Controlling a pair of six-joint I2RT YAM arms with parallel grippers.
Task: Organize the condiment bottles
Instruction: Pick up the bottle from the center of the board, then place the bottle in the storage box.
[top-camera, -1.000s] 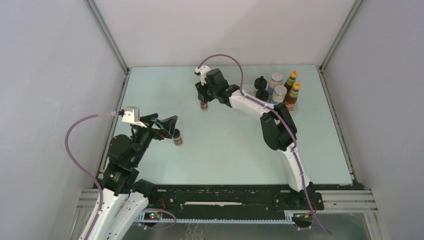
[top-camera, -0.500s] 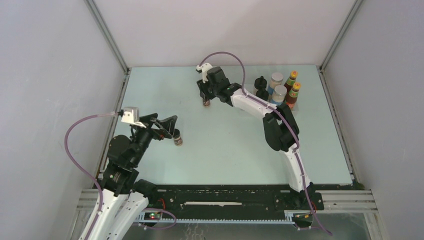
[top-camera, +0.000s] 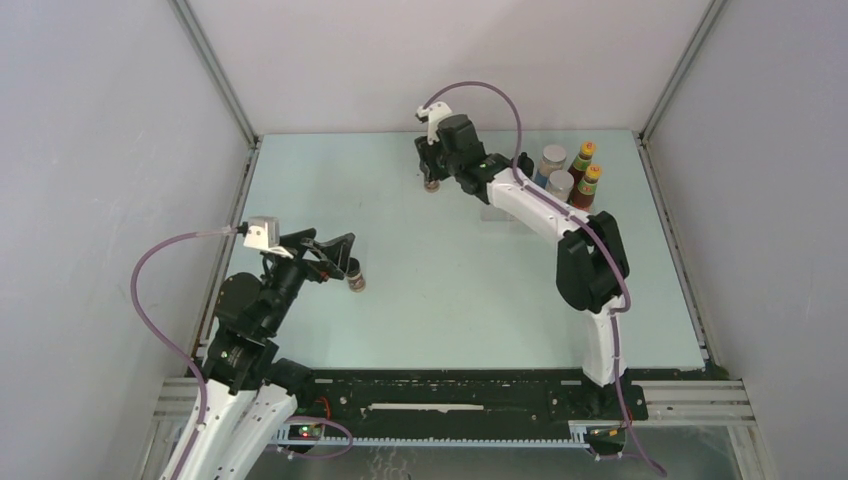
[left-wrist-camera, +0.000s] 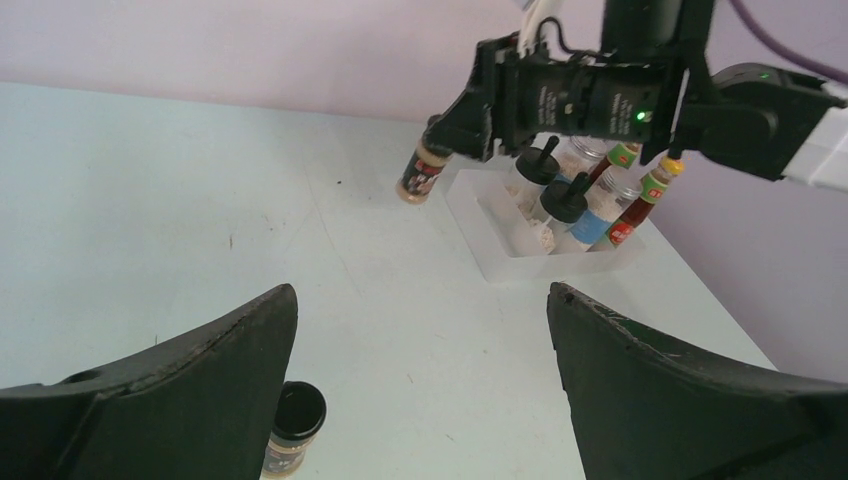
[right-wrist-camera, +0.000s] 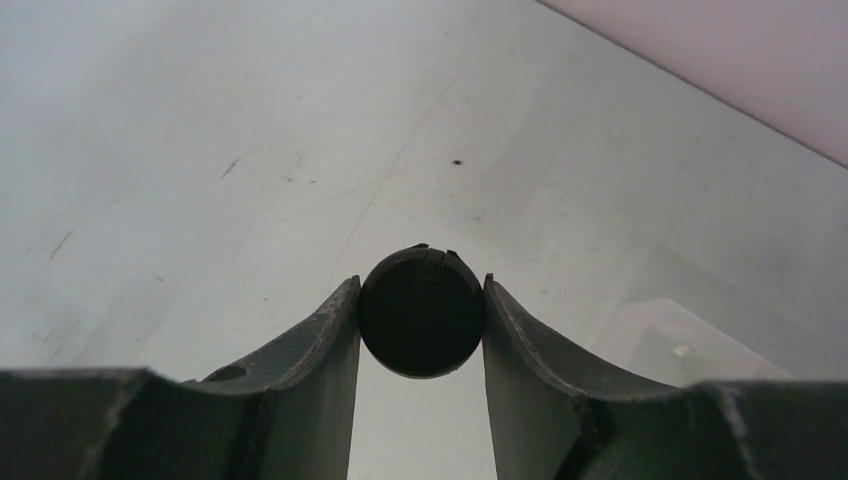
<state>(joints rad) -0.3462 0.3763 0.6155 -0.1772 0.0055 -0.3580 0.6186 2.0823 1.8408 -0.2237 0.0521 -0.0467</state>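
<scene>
My right gripper (top-camera: 432, 178) is shut on a tiny dark jar (left-wrist-camera: 421, 174) with a black lid (right-wrist-camera: 422, 310), holding it slightly tilted just left of the clear tray (top-camera: 597, 214). In the tray stand two red sauce bottles (top-camera: 585, 172), two grey-lidded blue-labelled jars (top-camera: 555, 172) and two black-lidded pale jars (left-wrist-camera: 552, 190), partly hidden by the right arm in the top view. My left gripper (top-camera: 345, 256) is open and empty. The other tiny dark jar (top-camera: 354, 282) stands upright on the table just by its left finger (left-wrist-camera: 180, 390), outside the jaws in the left wrist view (left-wrist-camera: 294, 427).
The pale green table (top-camera: 430, 290) is walled by grey panels on the left, back and right. The tray's near corner shows at the right of the right wrist view (right-wrist-camera: 665, 335). The right arm (top-camera: 545, 210) spans the table's back right.
My right gripper has carried its tiny jar right and toward the back, closer to the tray. My left arm and the jar beside it have not moved.
</scene>
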